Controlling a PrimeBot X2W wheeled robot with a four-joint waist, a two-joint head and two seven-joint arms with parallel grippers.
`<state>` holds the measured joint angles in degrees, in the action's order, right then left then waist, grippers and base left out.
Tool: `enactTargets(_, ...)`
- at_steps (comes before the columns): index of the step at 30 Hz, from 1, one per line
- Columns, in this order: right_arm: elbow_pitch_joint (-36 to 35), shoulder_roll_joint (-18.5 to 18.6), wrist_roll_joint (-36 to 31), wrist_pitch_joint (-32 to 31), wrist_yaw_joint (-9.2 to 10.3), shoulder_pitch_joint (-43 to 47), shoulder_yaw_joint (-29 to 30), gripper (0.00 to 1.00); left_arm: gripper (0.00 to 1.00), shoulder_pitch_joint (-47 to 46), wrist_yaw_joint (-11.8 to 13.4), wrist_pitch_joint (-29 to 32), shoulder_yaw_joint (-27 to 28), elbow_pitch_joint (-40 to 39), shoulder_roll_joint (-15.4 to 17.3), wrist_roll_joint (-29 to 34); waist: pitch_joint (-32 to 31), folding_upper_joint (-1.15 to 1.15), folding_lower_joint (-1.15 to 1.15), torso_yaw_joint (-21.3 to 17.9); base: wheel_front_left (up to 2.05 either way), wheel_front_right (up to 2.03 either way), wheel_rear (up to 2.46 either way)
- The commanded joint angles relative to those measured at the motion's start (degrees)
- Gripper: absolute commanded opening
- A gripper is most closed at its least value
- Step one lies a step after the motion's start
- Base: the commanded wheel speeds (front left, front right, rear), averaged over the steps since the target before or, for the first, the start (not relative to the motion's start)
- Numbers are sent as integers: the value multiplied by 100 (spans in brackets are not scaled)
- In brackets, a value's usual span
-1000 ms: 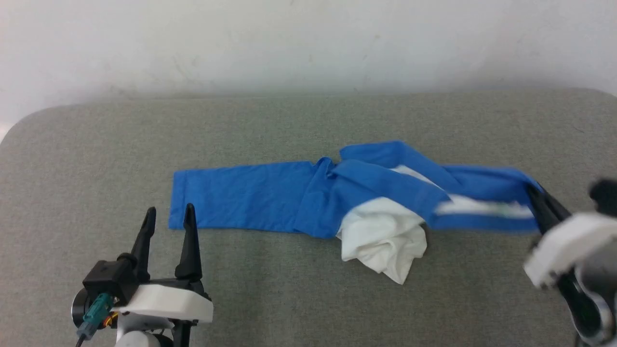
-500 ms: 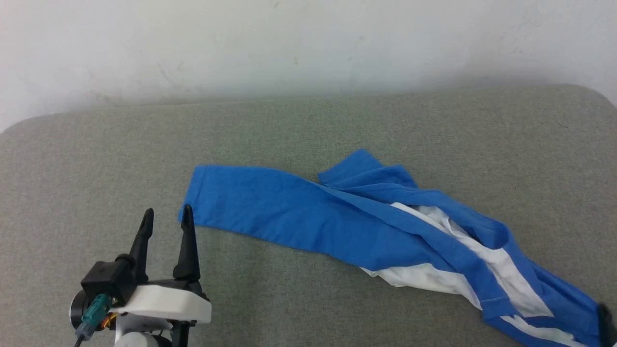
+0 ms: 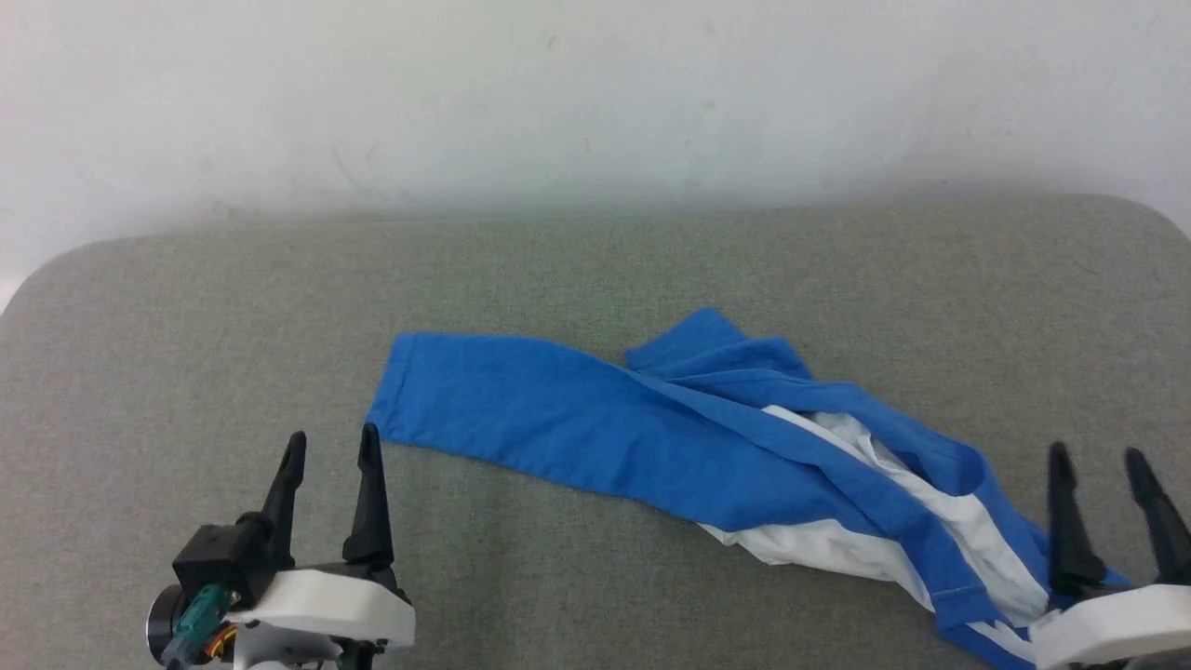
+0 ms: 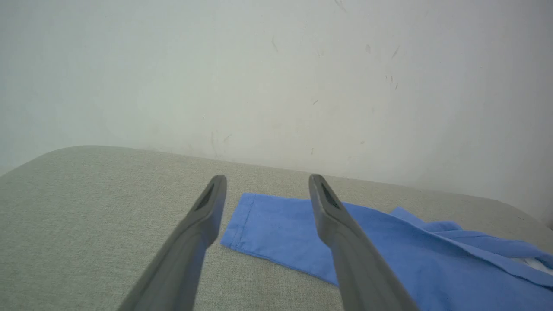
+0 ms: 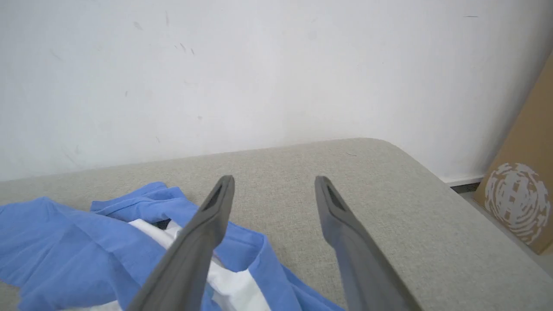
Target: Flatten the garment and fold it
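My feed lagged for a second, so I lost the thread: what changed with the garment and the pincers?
The right pincer dragged the right end of the garment toward the robot, leaving it lying diagonally. It then let go and now stands open at that end. The left pincer stayed open by the sleeve cuff.

The garment is bright blue and white, the cushion grey-green, the brown box perhaps white-swirled.
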<state>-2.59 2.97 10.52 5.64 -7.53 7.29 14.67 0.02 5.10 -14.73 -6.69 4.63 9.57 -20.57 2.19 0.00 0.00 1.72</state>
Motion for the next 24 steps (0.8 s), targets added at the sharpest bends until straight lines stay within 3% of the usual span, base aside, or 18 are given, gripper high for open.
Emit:
enactTargets(1,-106,-9,-99,37,4,50,-164,100,100,90,34,-24,-1,24,19,40,-38,0,0,18,0,0,0)
enactTargets(8,-404,-9,-194,-80,4,221,-937,100,100,125,58,165,-147,52,68,115,-106,0,0,-43,0,0,0)
enactTargets(14,-649,-9,-200,-165,4,294,-1199,100,100,-323,29,538,-471,193,-22,238,73,0,0,-103,0,0,0)
enactTargets(24,-788,-9,-229,-226,4,-52,-1283,100,100,-2599,-755,1854,-1354,1379,-185,430,735,0,0,-297,0,0,0)
